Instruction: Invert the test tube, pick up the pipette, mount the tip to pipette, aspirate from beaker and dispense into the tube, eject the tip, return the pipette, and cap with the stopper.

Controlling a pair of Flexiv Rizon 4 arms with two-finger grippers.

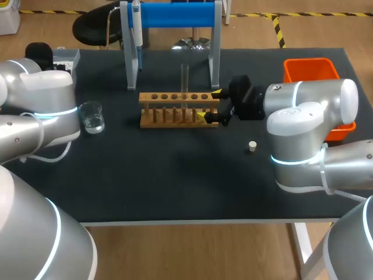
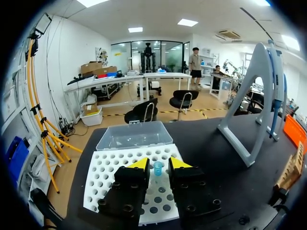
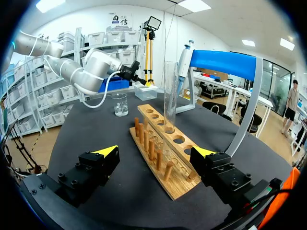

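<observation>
Blue tip (image 2: pixel 158 167), hidden from the head view, stands between spread left jaws; right jaws spread.

The desk (image 1: pixel 175 181) is carrying one wooden rack (image 1: pixel 178 111), one test tube (image 1: pixel 185 79), one beaker (image 1: pixel 92 116), one stopper (image 1: pixel 252 146), one pipette (image 1: pixel 136 26), one orange bin (image 1: pixel 310 70) and one white tip tray (image 2: pixel 103 172), which is holding one blue tip (image 2: pixel 158 167). Two hands are showing: the left hand (image 2: pixel 159 164) and the right hand (image 3: pixel 156 152).

The table (image 1: pixel 175 186) top looks like matt black cloth, kinda felt-like. The rack (image 1: pixel 145 97) is plain bare-looking wood with smooth pegs. The test tube (image 1: pixel 185 79) and beaker (image 1: pixel 92 116) look like clear shiny glass. The bin (image 1: pixel 309 70) is glossy orange plastic, and the tip tray (image 2: pixel 103 177) is matt white plastic with a clear plastic lid (image 2: pixel 134 135). The right arm (image 1: pixel 309 116) has a smooth satin silver shell; the fingers (image 3: pixel 96 167) are matt black.
</observation>
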